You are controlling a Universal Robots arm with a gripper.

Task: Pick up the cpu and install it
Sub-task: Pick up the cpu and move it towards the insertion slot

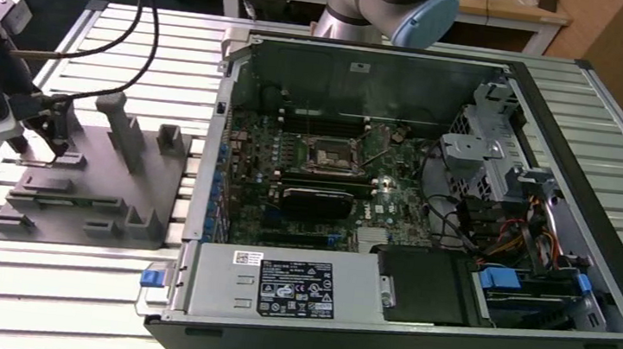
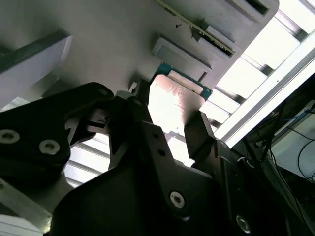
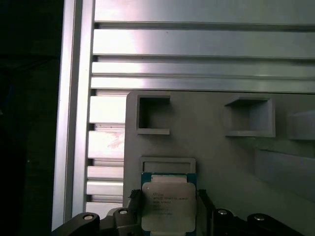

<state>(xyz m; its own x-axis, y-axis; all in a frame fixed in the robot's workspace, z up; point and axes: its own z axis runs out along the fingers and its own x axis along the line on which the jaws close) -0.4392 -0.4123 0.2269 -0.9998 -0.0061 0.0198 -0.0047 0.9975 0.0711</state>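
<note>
The cpu (image 3: 169, 206), a small square chip with a pale metal top and green edge, is held over a corner of the grey moulded holder block (image 1: 90, 186) at the exterior view's left. My gripper (image 1: 42, 146) stands over that corner. In both wrist views its two black fingers (image 3: 134, 199) press against opposite sides of the cpu (image 2: 174, 98), so the gripper (image 2: 170, 110) is shut on it. The chip hangs just above the block, beside a raised rim. The black square socket (image 1: 329, 152) sits on the motherboard inside the open computer case (image 1: 402, 193).
The case lies on its side on a slatted aluminium table (image 1: 129, 34). Upright posts (image 1: 126, 120) rise from the holder block near the gripper. Black cables (image 1: 130, 25) hang from the arm. A second arm's base (image 1: 387, 9) stands behind the case.
</note>
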